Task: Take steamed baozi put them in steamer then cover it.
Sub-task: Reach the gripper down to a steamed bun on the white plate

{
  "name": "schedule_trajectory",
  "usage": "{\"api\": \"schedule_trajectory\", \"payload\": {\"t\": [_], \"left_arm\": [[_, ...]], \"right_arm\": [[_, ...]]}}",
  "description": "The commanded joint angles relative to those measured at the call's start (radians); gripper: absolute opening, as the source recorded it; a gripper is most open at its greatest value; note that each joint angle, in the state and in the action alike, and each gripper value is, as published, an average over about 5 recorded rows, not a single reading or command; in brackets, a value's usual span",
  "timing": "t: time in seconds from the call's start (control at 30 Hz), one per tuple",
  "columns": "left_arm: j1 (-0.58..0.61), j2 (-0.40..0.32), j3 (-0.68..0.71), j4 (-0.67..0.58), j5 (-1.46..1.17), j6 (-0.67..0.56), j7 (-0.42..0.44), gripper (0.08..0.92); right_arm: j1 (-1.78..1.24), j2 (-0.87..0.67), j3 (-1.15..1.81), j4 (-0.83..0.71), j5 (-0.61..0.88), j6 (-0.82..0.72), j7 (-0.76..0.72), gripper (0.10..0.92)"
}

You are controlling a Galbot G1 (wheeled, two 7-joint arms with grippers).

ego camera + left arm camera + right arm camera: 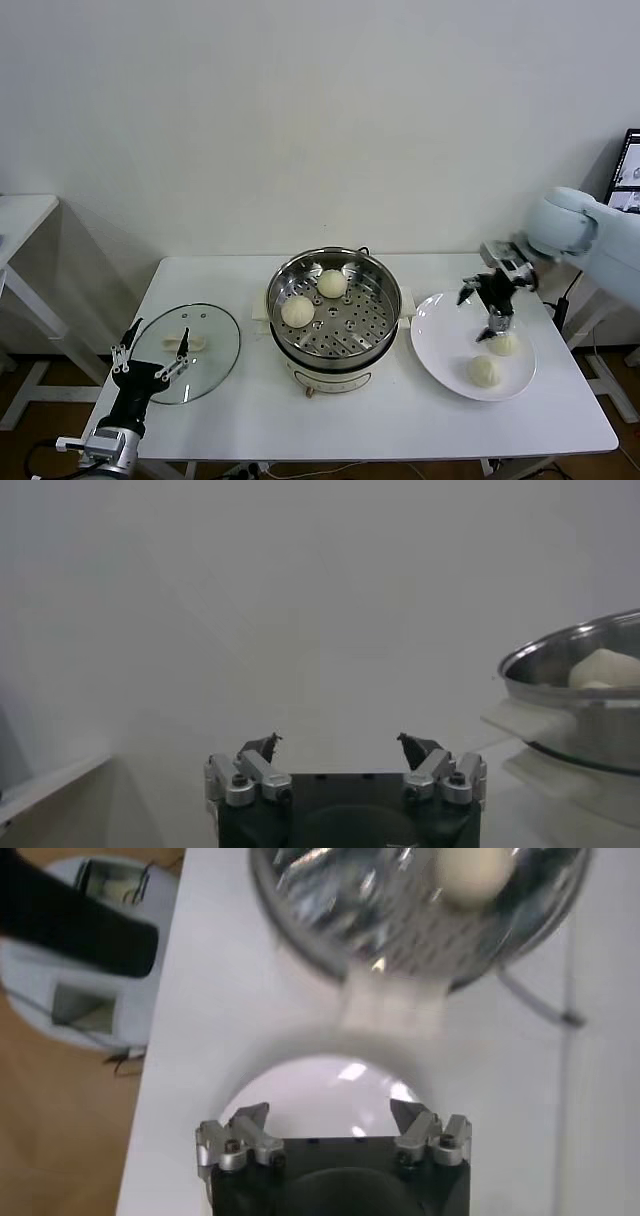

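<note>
Parked at the table's near edge, the left gripper (150, 352) is being held open, the cover (187, 352) lying just beyond it. Two baozi (298, 311) are sitting in the steamer (333, 304), left of the open right gripper (490, 301). Two more baozi (485, 371) are resting just below it on the plate (440, 330).

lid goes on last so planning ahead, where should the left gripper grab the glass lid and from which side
By the white handle at the centre of the cover, coming straight down from above. The cover lies flat on the table, so its thin rim offers no purchase. The open left gripper hovers near it.
</note>
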Motion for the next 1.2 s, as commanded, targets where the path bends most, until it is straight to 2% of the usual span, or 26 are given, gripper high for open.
{"api": "schedule_trajectory", "payload": {"t": [0.03, 0.47, 1.2], "left_arm": [[0.005, -0.006, 0.023, -0.006, 0.024, -0.004, -0.006, 0.823], [-0.004, -0.005, 0.028, 0.006, 0.026, -0.005, -0.007, 0.823], [-0.022, -0.005, 0.033, 0.042, 0.027, -0.003, -0.008, 0.823]], "right_arm": [[-0.42, -0.075, 0.328, -0.068, -0.246, 0.093, 0.001, 0.823], [-0.512, 0.044, 0.416, -0.161, -0.273, 0.079, 0.088, 0.823], [-0.525, 0.107, 0.409, -0.206, -0.302, 0.078, 0.076, 0.823]]}}
